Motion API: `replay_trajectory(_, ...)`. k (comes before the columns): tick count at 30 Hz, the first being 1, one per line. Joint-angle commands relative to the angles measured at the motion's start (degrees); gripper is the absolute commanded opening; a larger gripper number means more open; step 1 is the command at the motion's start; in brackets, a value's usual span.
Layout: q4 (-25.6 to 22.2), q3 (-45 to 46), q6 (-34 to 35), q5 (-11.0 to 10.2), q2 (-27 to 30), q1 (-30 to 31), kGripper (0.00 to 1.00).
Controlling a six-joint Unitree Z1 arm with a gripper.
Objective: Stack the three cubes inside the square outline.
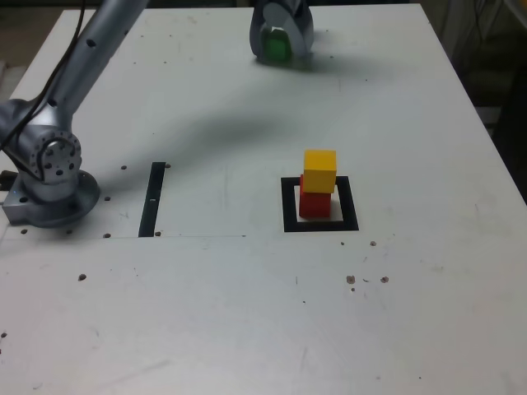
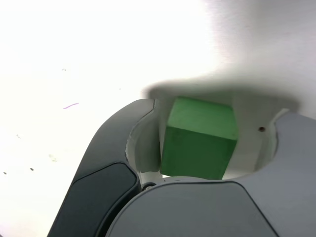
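The green cube sits on the table at the far middle of the exterior view, and my gripper is lowered over it. In the wrist view the green cube is between the two jaws of the gripper. A pale strip shows on each side of it, so I cannot tell whether the jaws touch it. The yellow cube rests on the red cube inside the square outline, slightly turned and shifted relative to the red one.
The arm's base stands at the exterior view's left, and its grey link reaches across the far left of the table. A thin black strip lies between the base and the outline. Small holes dot the white tabletop.
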State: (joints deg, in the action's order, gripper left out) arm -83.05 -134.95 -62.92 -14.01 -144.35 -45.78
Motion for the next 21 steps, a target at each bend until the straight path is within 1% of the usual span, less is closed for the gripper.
replay_trajectory(1, 0.12, -0.36, 0.0, -0.06, -0.04, 0.29, 0.31)
replay_trajectory(6, 0.0, -0.4, -0.01, 0.04, 0.04, 0.64, 0.28)
replay_trajectory(21, -0.21, 0.13, 0.2, 0.39, 0.96, 1.38, 0.28)
